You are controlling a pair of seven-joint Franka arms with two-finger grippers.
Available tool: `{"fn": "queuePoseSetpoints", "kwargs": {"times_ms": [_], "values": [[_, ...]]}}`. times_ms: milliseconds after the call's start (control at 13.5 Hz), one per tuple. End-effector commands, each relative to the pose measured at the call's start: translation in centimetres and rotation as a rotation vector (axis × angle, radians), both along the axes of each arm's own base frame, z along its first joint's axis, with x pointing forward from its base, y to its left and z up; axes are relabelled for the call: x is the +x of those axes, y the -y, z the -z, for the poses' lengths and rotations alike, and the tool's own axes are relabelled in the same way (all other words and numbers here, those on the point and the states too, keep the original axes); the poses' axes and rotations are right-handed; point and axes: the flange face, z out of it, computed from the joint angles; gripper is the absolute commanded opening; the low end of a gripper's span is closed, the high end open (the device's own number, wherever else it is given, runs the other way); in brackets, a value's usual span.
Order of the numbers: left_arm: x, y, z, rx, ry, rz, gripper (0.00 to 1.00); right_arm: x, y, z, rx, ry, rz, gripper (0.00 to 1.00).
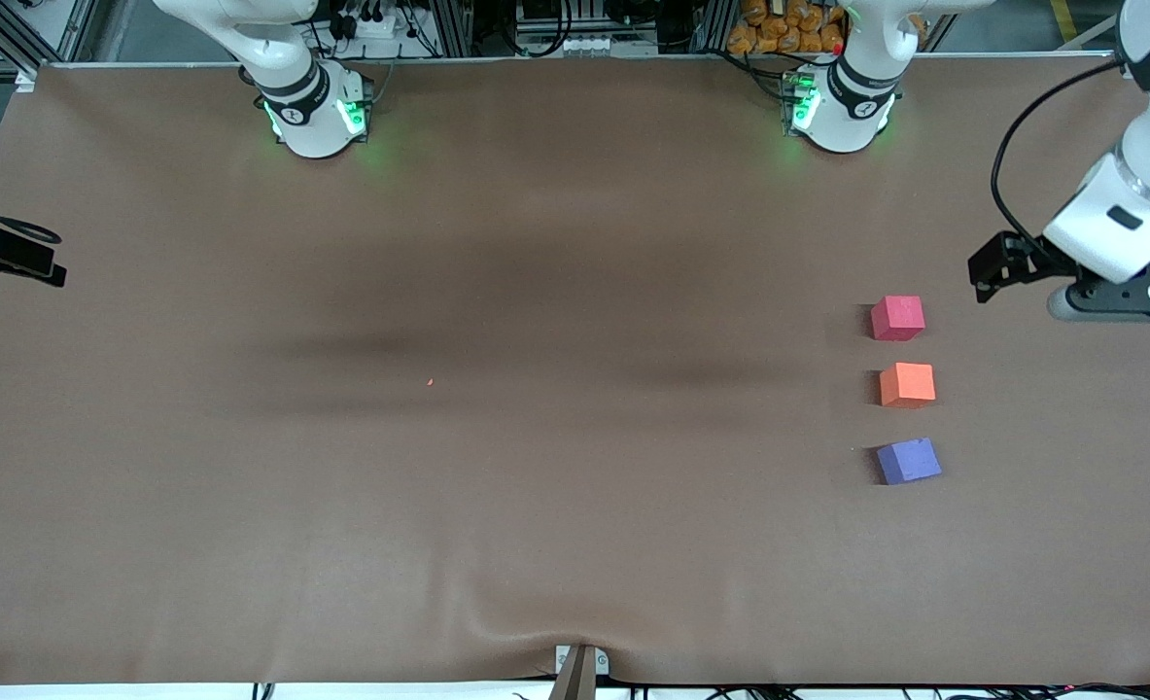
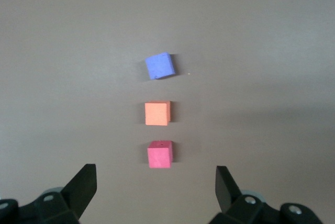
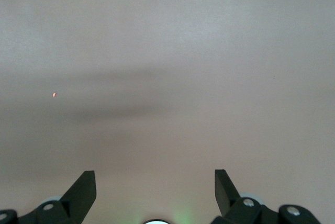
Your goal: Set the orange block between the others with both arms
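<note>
The small matte orange foam cube already sits between the pinkish-red foam cube and purple-blue foam cube; the left gripper, fingers wide and empty, hovers nearest, high above the table; the right gripper, fingers wide, waits over bare desk.

matt, foam-like orange block, pinkish-red cube and purple-blue cube, faces finely grained, without shine. table covered in matt brown cloth, lightly rippled at the camera-side edge. arm casings glossy white plastic; gripper fingers matt black.
</note>
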Motion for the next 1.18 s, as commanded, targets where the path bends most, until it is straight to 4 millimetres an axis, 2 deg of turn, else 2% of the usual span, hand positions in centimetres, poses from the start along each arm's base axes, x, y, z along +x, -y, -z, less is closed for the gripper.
{"fn": "queuePoseSetpoints", "kwargs": {"times_ms": [0,296,518,1109], "values": [[-1.7,-0.7,-1.5,-0.047,-0.018,-0.022,1.00,-0.3,-0.1,-0.6,-0.005,0.004,0.007,1.00],[-2.6,-1.5,-1.4,-0.067,-0.081,-0.046,1.00,-0.3,-0.1,-0.6,-0.005,0.004,0.007,1.00],[-2.2,-4.0,-1.5,-0.110,-0.086,-0.098,1.00,-0.3,-0.1,-0.6,-0.005,0.004,0.007,1.00],[-2.1,-4.0,-1.5,-0.110,-0.086,-0.080,1.00,-0.3,-0.1,-0.6,-0.005,0.004,0.007,1.00]]}}
